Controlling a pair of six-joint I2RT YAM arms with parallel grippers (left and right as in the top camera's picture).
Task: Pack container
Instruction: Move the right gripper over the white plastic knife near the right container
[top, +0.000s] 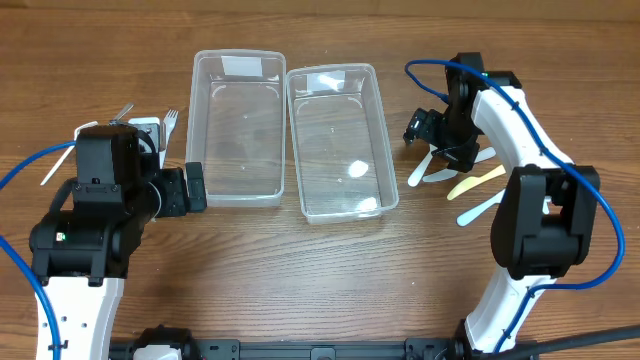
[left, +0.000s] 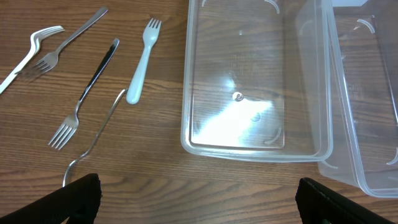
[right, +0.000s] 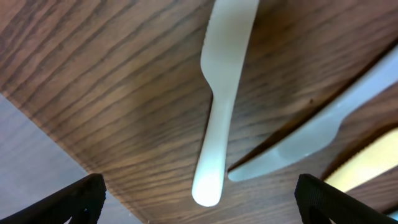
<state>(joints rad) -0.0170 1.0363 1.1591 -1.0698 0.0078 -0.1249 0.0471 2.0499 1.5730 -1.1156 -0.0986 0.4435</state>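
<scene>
Wooden table (top: 320, 260) carried the whole setup. Left arm (top: 90, 230) sat at the table's left edge and right arm (top: 540, 220) at its right edge. Two clear plastic containers lay side by side at top centre, both empty. The left container (top: 237, 125) lay square to the table and the right container (top: 340, 140) was turned slightly; their long rims ran just beside each other, contact not resolvable. The left gripper (left: 199, 202) was spread wide and held nothing, positioned just off the near left corner of the left container. The right gripper (right: 208, 202) was also spread wide and empty, hovering low over the cutlery to the right of the right container. Under it lay a white plastic knife (right: 221, 93) with the tip of a second white knife (right: 311, 134) near its handle end and a yellow utensil (right: 367, 165) beside them, all flat on the wood. Left of the left container lay a pale plastic fork (left: 142, 62), a dark-handled metal fork (left: 90, 87) and further metal forks (left: 68, 40), all outside the containers.
</scene>
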